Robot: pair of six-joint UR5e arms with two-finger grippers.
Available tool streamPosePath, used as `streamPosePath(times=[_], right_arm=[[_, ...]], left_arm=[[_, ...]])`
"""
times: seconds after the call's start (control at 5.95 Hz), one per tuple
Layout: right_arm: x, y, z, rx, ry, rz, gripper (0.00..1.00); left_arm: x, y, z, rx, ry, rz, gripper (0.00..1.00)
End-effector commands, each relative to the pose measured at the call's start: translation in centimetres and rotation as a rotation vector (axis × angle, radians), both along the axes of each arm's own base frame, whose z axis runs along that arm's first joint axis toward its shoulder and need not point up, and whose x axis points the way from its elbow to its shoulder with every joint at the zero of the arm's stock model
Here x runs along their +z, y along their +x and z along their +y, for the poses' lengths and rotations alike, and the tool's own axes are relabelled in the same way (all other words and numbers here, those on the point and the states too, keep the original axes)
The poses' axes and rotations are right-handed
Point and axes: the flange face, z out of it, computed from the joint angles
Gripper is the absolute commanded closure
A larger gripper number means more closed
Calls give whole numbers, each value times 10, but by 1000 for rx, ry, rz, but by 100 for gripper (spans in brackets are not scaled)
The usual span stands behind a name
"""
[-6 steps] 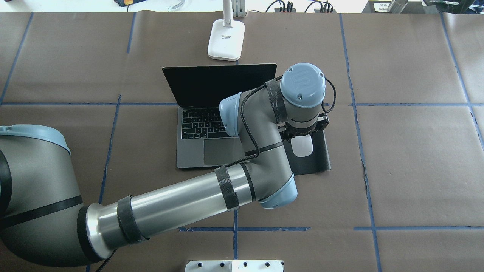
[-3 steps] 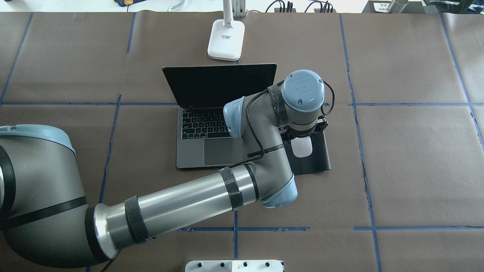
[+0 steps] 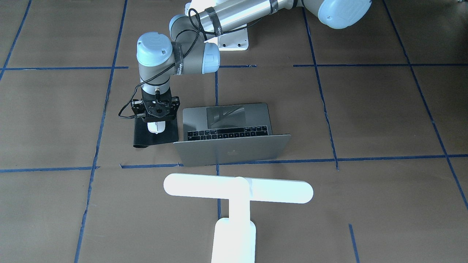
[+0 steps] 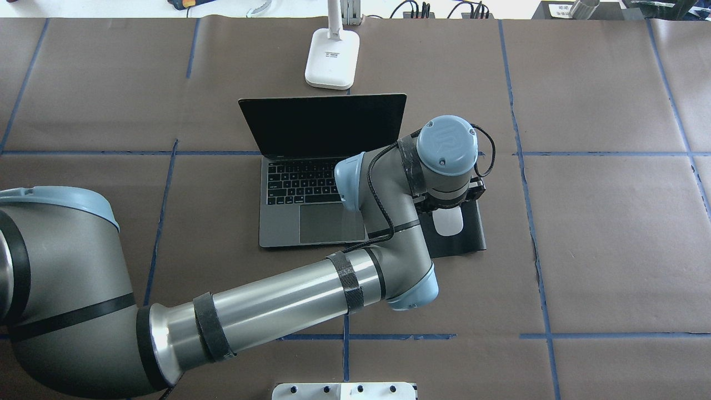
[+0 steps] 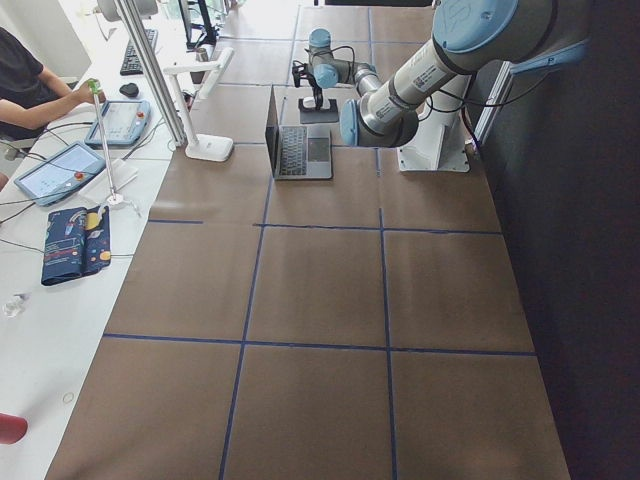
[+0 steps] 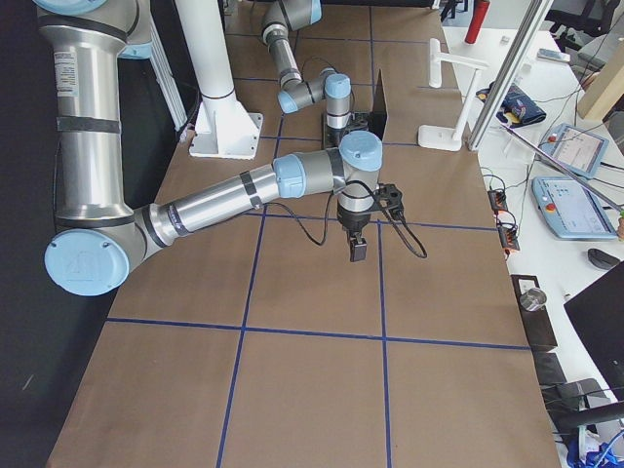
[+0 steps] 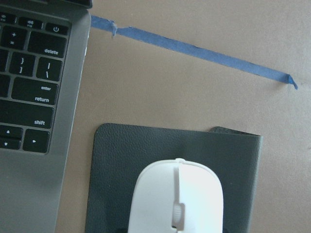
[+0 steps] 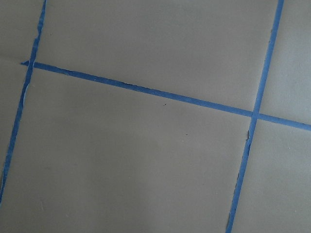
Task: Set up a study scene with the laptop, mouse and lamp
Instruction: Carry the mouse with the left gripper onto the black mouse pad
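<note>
**Q:** What does the left gripper (image 3: 156,121) hold?
**A:** Pointing straight down, it is closed on the sides of a small glossy white oval mouse (image 7: 177,199). The mouse is directly beneath it, at the surface of a black rectangular mouse pad (image 7: 121,160). Whether mouse and pad touch cannot be told.

**Q:** Where are the other items relative to that gripper?
**A:** A slim space-grey metal laptop (image 4: 283,222), lid open, lies just beside it on the robot's left, and a narrow gap separates it from the pad. A bright white T-shaped lamp (image 3: 237,190) stands beyond the laptop, farther from the robot than the gripper.

**Q:** And the right gripper (image 6: 358,252)?
**A:** It hangs above the brown paper-covered desk (image 4: 611,250), well apart on the robot's right, over blue tape lines (image 8: 146,90). Whether it is wide or narrow cannot be told.
</note>
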Motion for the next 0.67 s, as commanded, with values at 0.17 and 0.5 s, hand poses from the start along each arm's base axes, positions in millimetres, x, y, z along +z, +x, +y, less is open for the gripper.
streamPosePath(times=[0.17, 0.5], right_arm=[[1, 0, 0, -1, 0, 2, 0], [-2, 0, -2, -1, 6, 2, 0]], left_arm=[[0, 2, 1, -6, -3, 4, 0], [-6, -7, -7, -28, -14, 17, 0]])
